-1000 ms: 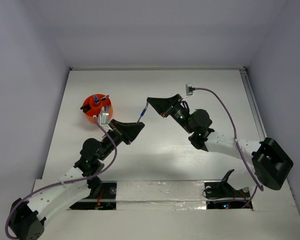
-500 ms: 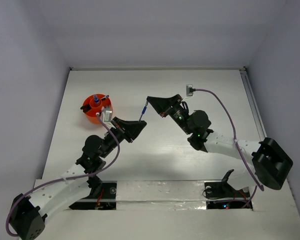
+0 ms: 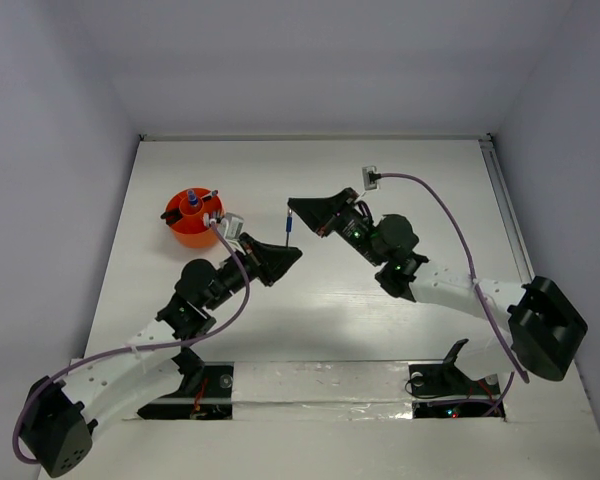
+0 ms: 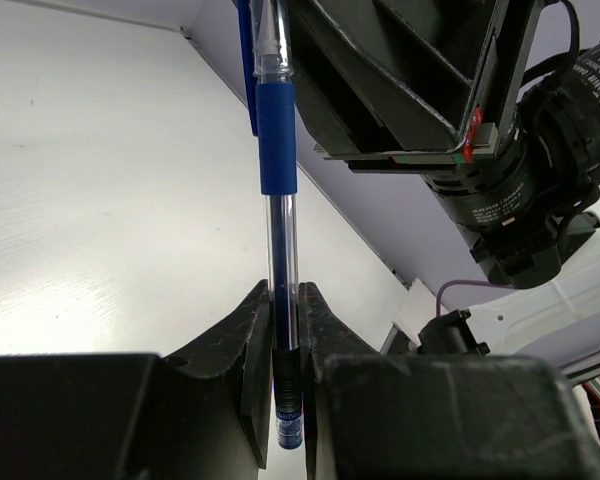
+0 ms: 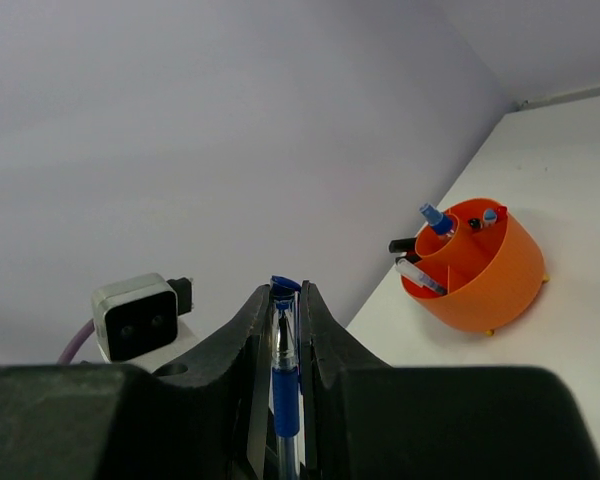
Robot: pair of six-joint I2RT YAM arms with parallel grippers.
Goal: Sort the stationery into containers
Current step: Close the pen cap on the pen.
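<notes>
Nearest me, the left fingers point(image 4: 248, 345) are pinching one end of a blue pen point(image 4: 277, 150), held off the counter point(image 3: 400, 180). The right fingers point(image 5: 252, 330) are clamped on its other end. Farther off to the left, the orange cup point(image 3: 185, 236) stands on the counter with pens inside.

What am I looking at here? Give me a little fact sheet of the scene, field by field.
Setting: two robot arms over a white table
Left tool: shut on one end of a blue pen
Right tool: shut on the same pen, further along it
Pen: held in the air by both tools at once
Orange cup: stands on the table, divided inside, several pens and markers in it
</notes>
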